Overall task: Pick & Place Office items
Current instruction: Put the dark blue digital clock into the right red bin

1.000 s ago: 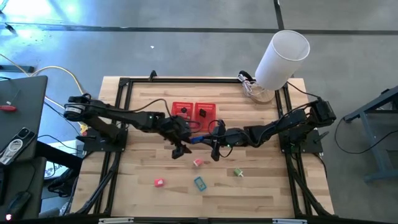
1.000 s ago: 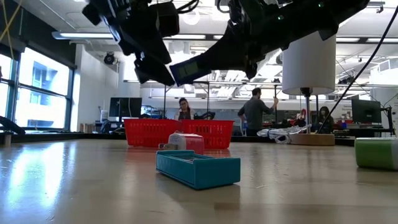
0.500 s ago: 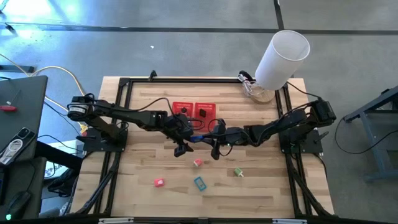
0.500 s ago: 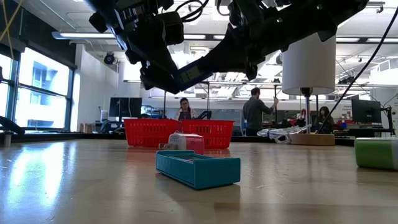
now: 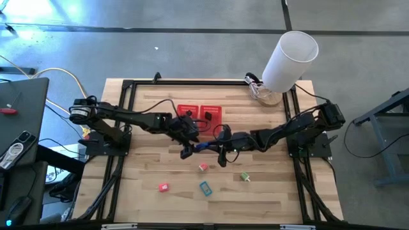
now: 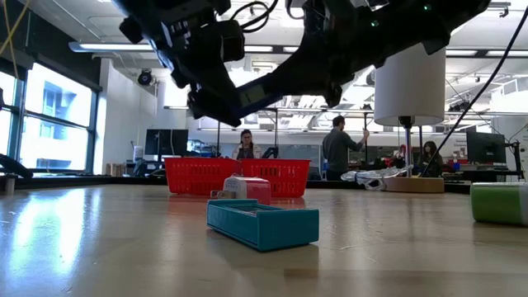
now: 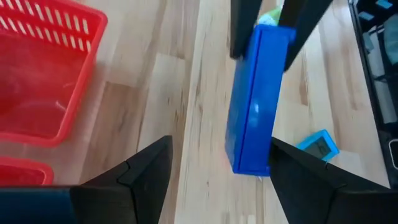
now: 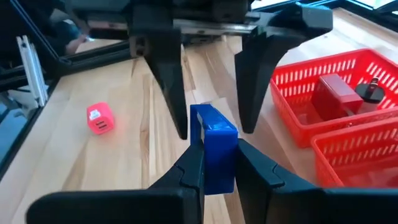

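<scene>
My right gripper (image 8: 217,168) is shut on a dark blue box (image 5: 201,145) above the table's middle, just near of the red mesh basket (image 5: 199,115). My left gripper (image 7: 221,149) is open. Its two fingers stand on either side of the box's free end (image 7: 249,158) without touching it. A pale pink item (image 5: 203,167), a green one (image 5: 245,177), a teal one (image 5: 205,188) and a red-pink one (image 5: 163,187) lie on the wood nearer the front. A small black item (image 8: 372,89) lies in the basket. My right gripper pinches the blue box's end (image 8: 214,152) on the table's right side between its two fingers, one on each broad face. The fingers come from the table's right, slanting a little down. The box sticks out beyond them toward my left gripper, on edge and lifted clear of the table.
A big white cylinder (image 5: 291,57) stands at the far right corner beside a coil of cable (image 5: 259,89). The basket (image 8: 336,106) also holds a red block (image 8: 336,93). Black frame rails (image 5: 128,102) run along the table's sides. People stand in the room beyond.
My left gripper has edged toward the table's right and far side, up to the blue box. Its open fingers now flank the box's free end. The box and my right gripper have stayed where they were.
</scene>
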